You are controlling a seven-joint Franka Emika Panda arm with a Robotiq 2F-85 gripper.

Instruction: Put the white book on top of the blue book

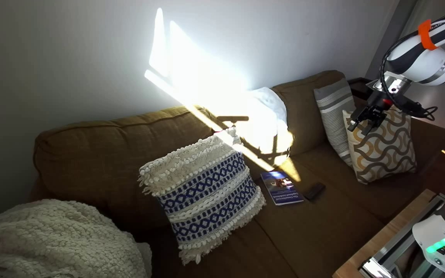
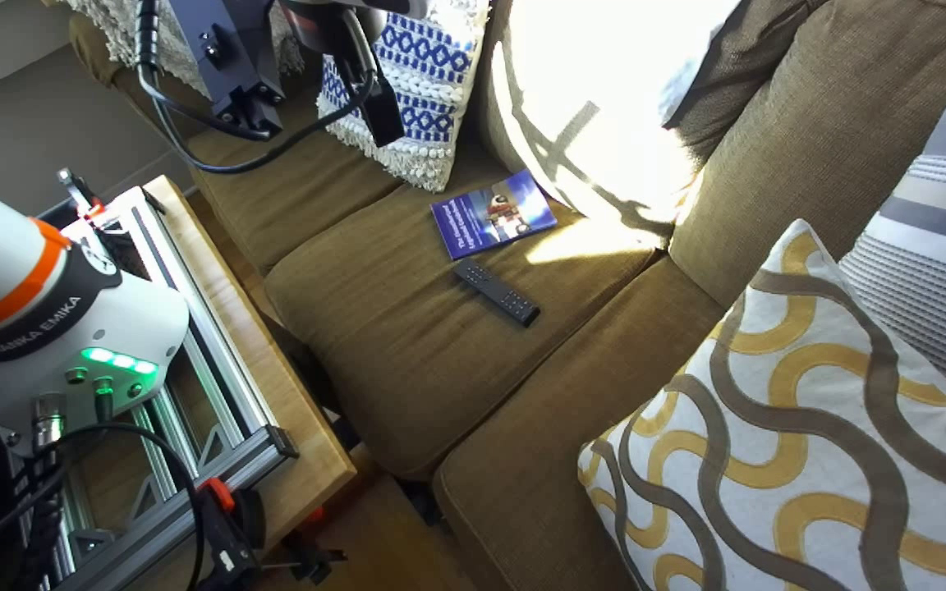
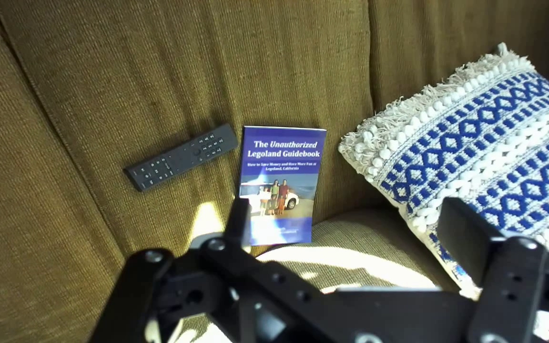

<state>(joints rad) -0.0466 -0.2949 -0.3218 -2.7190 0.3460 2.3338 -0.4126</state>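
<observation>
The blue book [image 1: 282,189] lies flat, cover up, on the sofa seat beside the patterned pillow; it also shows in an exterior view [image 2: 493,215] and in the wrist view [image 3: 281,166]. The white book does not show in any view; it is hidden or out of view. My gripper [image 1: 358,129] is raised in the air, well above the seat. In the wrist view my gripper [image 3: 350,233] has its fingers wide apart with nothing between them. One finger overlaps the lower edge of the blue book in that picture, but the gripper is far from it.
A black remote [image 2: 496,292] lies close to the blue book. A blue-and-white knit pillow [image 1: 211,197] leans beside it. A wavy-patterned pillow [image 2: 769,410] and a grey striped pillow [image 1: 334,112] stand at one end. A cream fleece [image 1: 52,239] lies at the other. Strong sunlight washes out the backrest.
</observation>
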